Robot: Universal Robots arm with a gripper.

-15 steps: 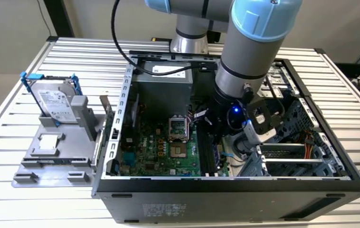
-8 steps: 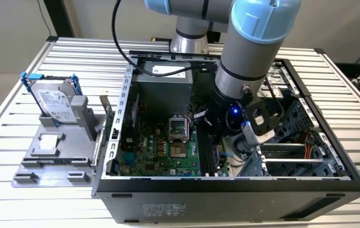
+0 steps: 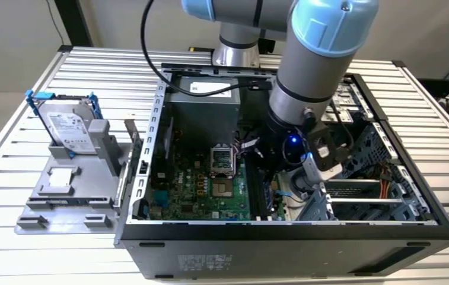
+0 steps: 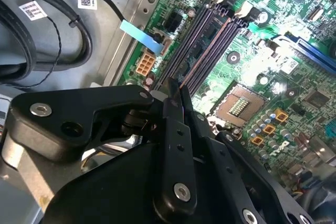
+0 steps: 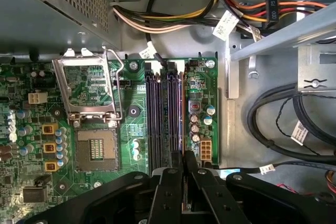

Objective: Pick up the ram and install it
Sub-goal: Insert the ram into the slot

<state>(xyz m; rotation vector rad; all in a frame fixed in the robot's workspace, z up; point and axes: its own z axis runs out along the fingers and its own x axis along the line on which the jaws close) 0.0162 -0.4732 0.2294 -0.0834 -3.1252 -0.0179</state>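
Jaws of the gripper [image 5: 183,174] are pressed together on a thin edge-on strip that I take to be the ram [image 5: 183,162], seen between the fingertips in both wrist views. Its long axis runs parallel with the black memory slots [image 5: 164,114] on the motherboard [image 5: 131,129], directly over their middle. In the exterior view the gripper [image 3: 276,169] hangs inside the open computer case [image 3: 287,237], toward the board's right edge.
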